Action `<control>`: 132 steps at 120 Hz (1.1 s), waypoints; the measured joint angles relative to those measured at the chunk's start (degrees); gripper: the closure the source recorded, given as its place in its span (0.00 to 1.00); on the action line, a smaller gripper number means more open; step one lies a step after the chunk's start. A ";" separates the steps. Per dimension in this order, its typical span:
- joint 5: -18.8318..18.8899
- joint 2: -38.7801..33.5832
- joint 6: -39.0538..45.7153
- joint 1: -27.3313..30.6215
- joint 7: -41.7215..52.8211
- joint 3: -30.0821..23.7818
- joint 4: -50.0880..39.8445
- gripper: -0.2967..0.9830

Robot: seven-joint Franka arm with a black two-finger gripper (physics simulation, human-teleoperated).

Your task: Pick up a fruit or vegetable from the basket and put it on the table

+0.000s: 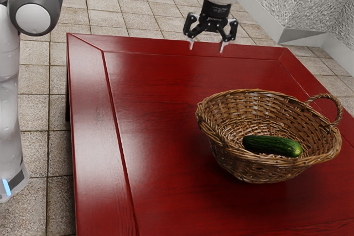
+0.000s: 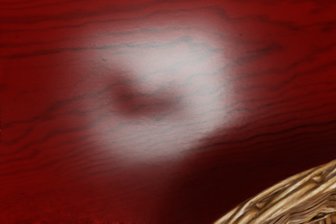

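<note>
Nearest the camera was the wicker basket (image 1: 249, 165), standing on the red table (image 1: 155, 114) at about four o'clock from the middle of the exterior view. Its looped handle (image 1: 326, 96) rose at the basket's two o'clock. The cucumber (image 1: 268, 145) lay on its side inside, toward the basket's six o'clock, with its paler end turned between three and four o'clock. The gripper (image 1: 207, 46) hung above the table, at the basket's eleven o'clock and well apart from both basket and cucumber. It was open, its two fingers spread and pointing down. The white arm (image 1: 34, 9) came in from ten o'clock. Beneath the hand, the wrist view showed dark-grained red wood with a pale sheen, a shadow and part of the basket's woven rim (image 2: 283, 198).
</note>
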 joint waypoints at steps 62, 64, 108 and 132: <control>-0.41 16.42 3.82 1.39 -25.88 -3.24 14.71 0.23; -0.40 17.14 4.39 1.27 -26.39 -3.42 15.16 0.23; -0.18 25.35 26.58 -0.67 -34.65 -7.43 16.48 0.23; -2.79 12.13 32.62 -9.81 -37.47 -0.49 3.20 0.23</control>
